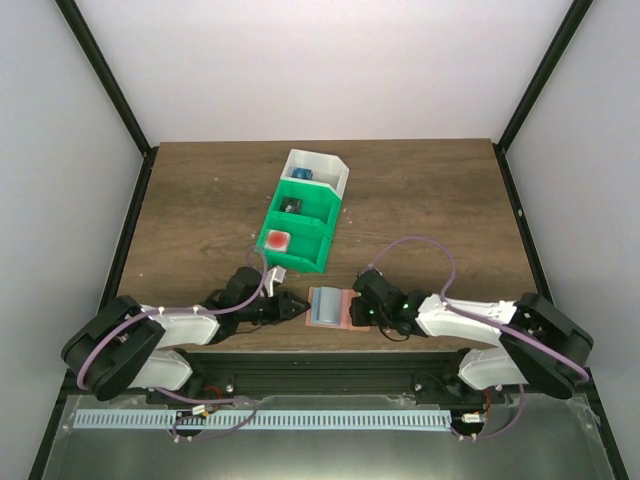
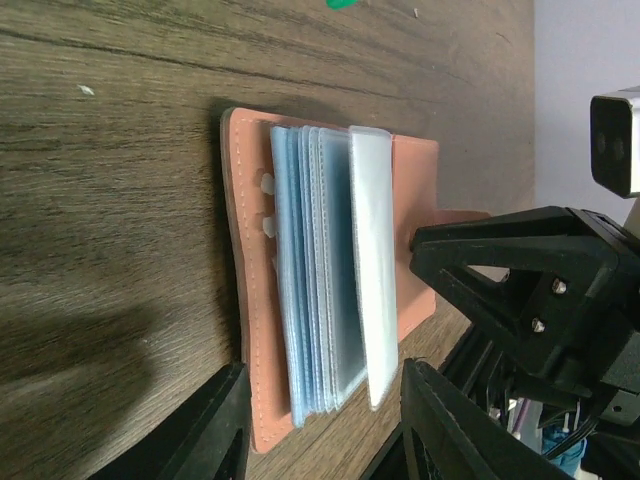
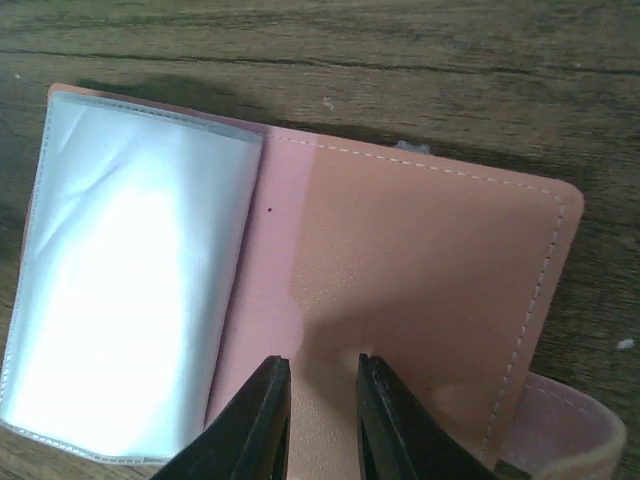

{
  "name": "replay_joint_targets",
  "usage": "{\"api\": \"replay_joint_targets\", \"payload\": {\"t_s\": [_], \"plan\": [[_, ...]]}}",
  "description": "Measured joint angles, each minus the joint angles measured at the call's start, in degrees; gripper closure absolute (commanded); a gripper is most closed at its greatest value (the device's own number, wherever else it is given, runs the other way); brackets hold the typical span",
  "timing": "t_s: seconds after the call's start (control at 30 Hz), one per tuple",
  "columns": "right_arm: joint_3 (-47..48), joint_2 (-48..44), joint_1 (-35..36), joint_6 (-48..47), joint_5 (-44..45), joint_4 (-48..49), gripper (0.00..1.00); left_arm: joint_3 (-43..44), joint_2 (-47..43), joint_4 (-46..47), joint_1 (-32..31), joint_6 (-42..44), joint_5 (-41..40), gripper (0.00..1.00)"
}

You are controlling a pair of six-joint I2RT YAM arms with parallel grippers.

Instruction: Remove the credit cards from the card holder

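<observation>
We find the salmon-brown leather card holder (image 1: 330,307) open at six o'clock, pale flat plastic sleeves (image 2: 320,270) all inside; left end effector (image 2: 322,368) released, right end effector (image 3: 320,360) barely parted, empty.

End effectors: two, the left end effector (image 1: 297,305) and the right end effector (image 1: 352,312). Card holder (image 1: 330,307): one, between them. Plastic sleeves (image 2: 320,290): one fanned stack, edges too crowded to count. Bin (image 1: 300,262): one, three compartments, beyond the left end effector. Blocks: three, a red block (image 1: 276,240), a black block (image 1: 291,206) and a blue block (image 1: 302,174).
</observation>
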Motion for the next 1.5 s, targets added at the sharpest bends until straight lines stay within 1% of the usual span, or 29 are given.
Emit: {"api": "replay_joint_targets", "payload": {"t_s": [0.23,0.3,0.4,0.47,0.57,0.63,0.77,0.83,0.93,1.0,1.2,1.27,1.33,1.5], "plan": [[-3.32,-1.36,-0.11,0.02,-0.15,4.09,0.80,0.00,1.64,0.94,0.00,0.07,0.24,0.56],[-3.67,-1.38,-0.15,0.00,-0.17,4.66,0.80,0.00,2.91,1.64,-0.04,-0.02,0.74,0.60],[-4.31,-1.70,-0.26,0.00,-0.31,5.62,0.80,0.00,4.57,2.67,-0.37,-0.46,1.29,0.71],[-4.42,-1.95,-0.33,-0.02,-0.55,5.75,0.78,0.02,5.40,3.54,-0.94,-0.90,1.62,0.76],[-4.76,-2.86,-0.37,-0.11,-1.31,5.99,0.74,0.13,5.29,4.44,-1.97,-1.68,1.81,0.76],[-4.79,-3.56,-0.37,-0.28,-2.14,6.34,0.69,0.44,5.18,4.94,-2.36,-1.97,2.03,0.77],[-4.37,-3.80,-0.37,-0.48,-3.89,7.30,0.62,0.59,5.84,8.09,-2.49,-3.30,2.75,0.81],[-3.34,-3.28,-0.37,-0.22,-4.22,7.56,0.61,0.59,7.04,10.12,-2.51,-4.17,3.30,0.81],[-0.96,-1.31,-0.37,0.02,-4.52,8.04,0.64,0.22,8.74,13.07,-2.51,-5.70,4.04,0.77],[0.37,0.79,-0.37,0.07,-4.96,9.09,0.68,-0.11,8.96,14.03,-2.51,-6.32,4.46,0.71],[1.14,5.68,-0.37,0.63,-5.03,9.73,0.80,-0.11,8.61,14.60,-2.56,-6.51,4.74,0.59],[0.92,5.95,-0.37,0.81,-4.92,9.97,0.86,-0.07,8.39,14.29,-2.58,-6.25,4.66,0.57],[0.57,5.90,-0.37,0.92,-4.92,10.56,0.90,0.07,8.37,13.86,-2.60,-6.05,4.52,0.56],[-0.94,5.75,-0.37,1.33,-5.11,12.76,0.92,0.68,8.52,13.40,-2.60,-5.75,4.57,0.55]]}}
